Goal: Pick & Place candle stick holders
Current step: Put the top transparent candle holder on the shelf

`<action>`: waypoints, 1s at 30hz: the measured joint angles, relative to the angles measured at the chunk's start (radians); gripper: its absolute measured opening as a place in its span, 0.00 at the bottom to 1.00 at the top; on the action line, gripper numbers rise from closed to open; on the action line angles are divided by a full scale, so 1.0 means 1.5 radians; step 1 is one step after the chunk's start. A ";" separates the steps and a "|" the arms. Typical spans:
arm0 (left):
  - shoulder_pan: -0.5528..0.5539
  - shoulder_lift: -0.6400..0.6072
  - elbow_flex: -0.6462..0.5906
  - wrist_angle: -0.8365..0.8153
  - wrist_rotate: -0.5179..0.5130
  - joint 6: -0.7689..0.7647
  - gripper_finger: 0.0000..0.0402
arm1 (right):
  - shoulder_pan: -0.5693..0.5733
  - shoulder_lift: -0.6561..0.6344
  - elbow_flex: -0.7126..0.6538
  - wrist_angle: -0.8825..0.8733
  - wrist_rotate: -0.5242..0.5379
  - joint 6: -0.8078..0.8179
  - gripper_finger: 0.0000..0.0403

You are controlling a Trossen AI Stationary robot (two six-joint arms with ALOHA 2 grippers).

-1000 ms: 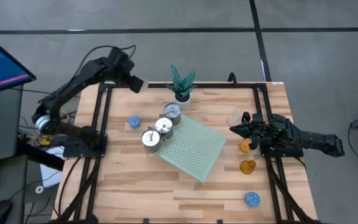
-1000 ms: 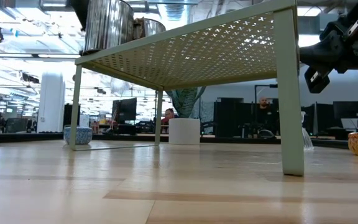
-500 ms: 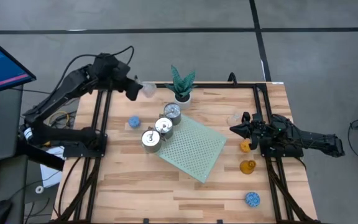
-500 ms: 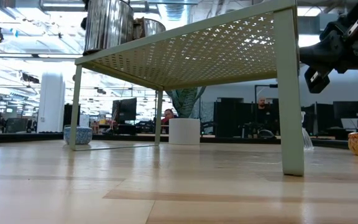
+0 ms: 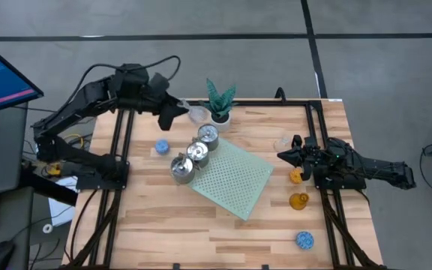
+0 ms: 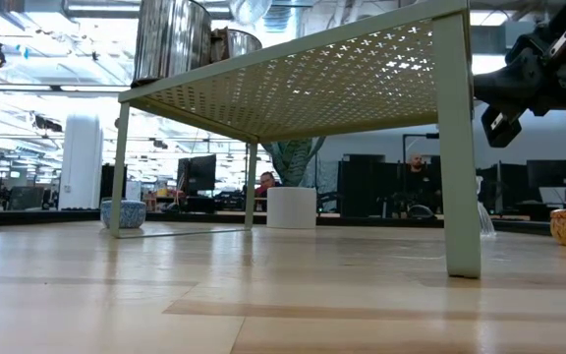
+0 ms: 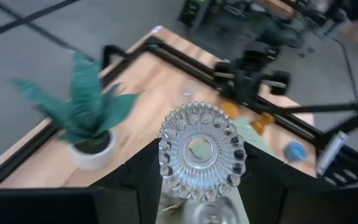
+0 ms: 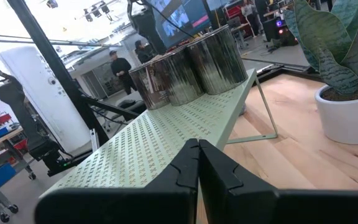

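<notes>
1. The wooden tabletop point(image 5: 201, 225) carries everything, with the pale green perforated stand point(image 5: 235, 178) near its middle as the landmark.
2. The left arm reaches over the far edge of the tabletop beyond the stand; its left gripper point(image 5: 180, 112) has its jaws partly closed on a clear glass holder point(image 7: 202, 152), held in the air just beside the potted plant point(image 5: 220, 101).
3. The right arm lies along the tabletop's right edge, its gripper close to the stand; the right gripper point(image 5: 285, 156) has its jaws fully closed on nothing.
4. Three silver metal holders point(image 5: 196, 152) stand in a row on the stand's far left edge.
5. Right of the stand sit another clear glass holder point(image 5: 282, 142), an orange holder point(image 5: 295, 175) and an amber holder point(image 5: 299, 200).
6. One blue holder point(image 5: 161, 147) sits left of the stand, another blue holder point(image 5: 304, 240) near the tabletop's front right corner.
</notes>
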 joint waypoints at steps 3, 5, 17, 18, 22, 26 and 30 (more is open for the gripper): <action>-0.038 0.015 0.015 0.014 0.002 0.007 0.42 | 0.000 0.000 0.000 0.000 0.000 0.000 0.00; -0.061 0.026 0.024 0.021 0.001 0.007 0.42 | 0.000 0.000 0.000 0.000 0.000 0.000 0.00; -0.147 0.111 0.032 0.059 0.000 0.009 0.41 | 0.000 0.000 0.000 0.000 0.000 0.000 0.00; -0.151 0.120 0.032 0.064 0.001 0.009 0.41 | 0.000 0.000 0.000 0.000 0.000 0.000 0.00; -0.165 0.160 0.032 0.068 -0.001 0.009 0.41 | 0.000 0.000 0.000 0.000 0.000 0.000 0.00; -0.174 0.201 0.032 0.074 -0.011 0.010 0.41 | 0.000 0.000 0.000 0.000 0.000 0.000 0.00; -0.172 0.239 0.032 0.082 -0.052 0.025 0.41 | 0.000 0.000 0.000 0.000 0.000 0.000 0.00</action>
